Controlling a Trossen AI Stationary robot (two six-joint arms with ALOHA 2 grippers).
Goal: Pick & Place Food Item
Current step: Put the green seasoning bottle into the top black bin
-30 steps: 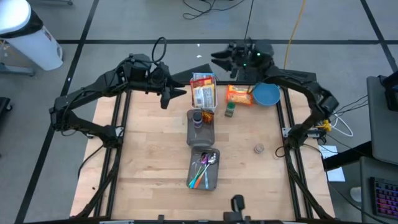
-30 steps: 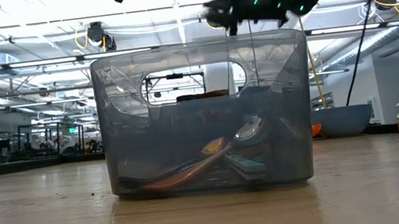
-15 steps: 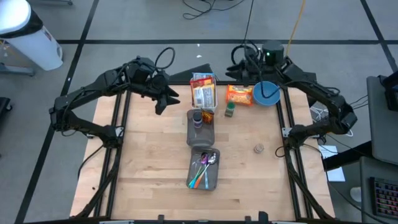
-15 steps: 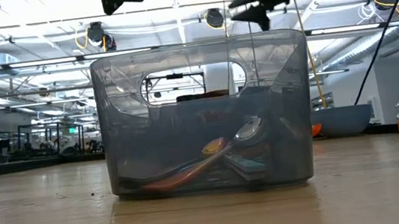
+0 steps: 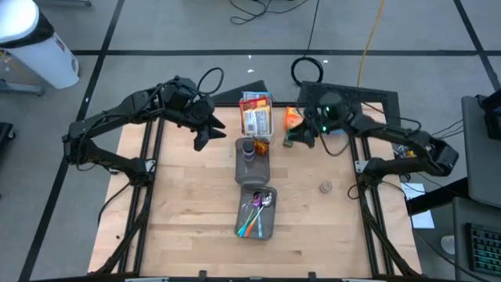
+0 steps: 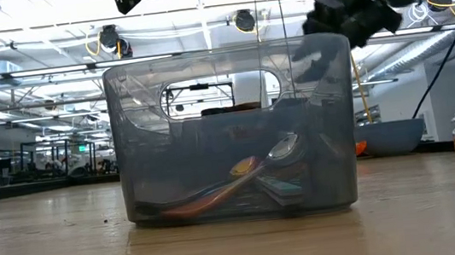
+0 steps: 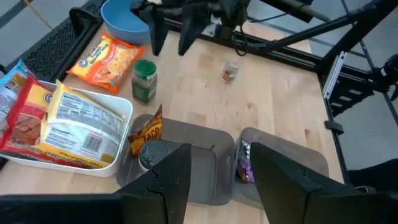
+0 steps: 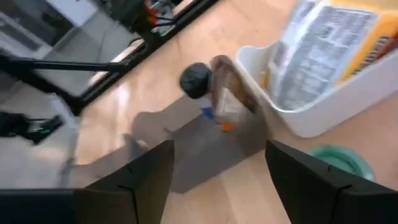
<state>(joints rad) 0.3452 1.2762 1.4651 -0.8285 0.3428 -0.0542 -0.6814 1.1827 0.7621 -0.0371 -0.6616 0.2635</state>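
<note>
A white tray (image 5: 256,117) at the table's far middle holds food packages (image 7: 81,127). Beside it lie an orange snack packet (image 7: 102,57) and a green-lidded jar (image 7: 144,81), with a blue bowl (image 7: 121,18) to the right of them. My right gripper (image 7: 171,37) hovers open above the packet and the jar, fingers apart and touching nothing; its own view shows the green lid (image 8: 333,158) and the tray (image 8: 311,121). My left gripper (image 5: 202,137) hangs open left of the tray, above the table, and holds nothing.
A grey bin (image 5: 252,163) with a dark-capped bottle (image 8: 196,79) and a snack packet stands just near of the tray. A second grey bin (image 5: 257,213) holds cutlery (image 6: 251,181). A small jar (image 5: 326,186) stands at the right. Bare wood lies left and right.
My right gripper has swung down from beyond the table's far edge toward the near side and now hangs low over the orange packet and green jar, hiding most of the blue bowl from above. My left gripper has tipped downward a little, its fingertips nearer the table.
</note>
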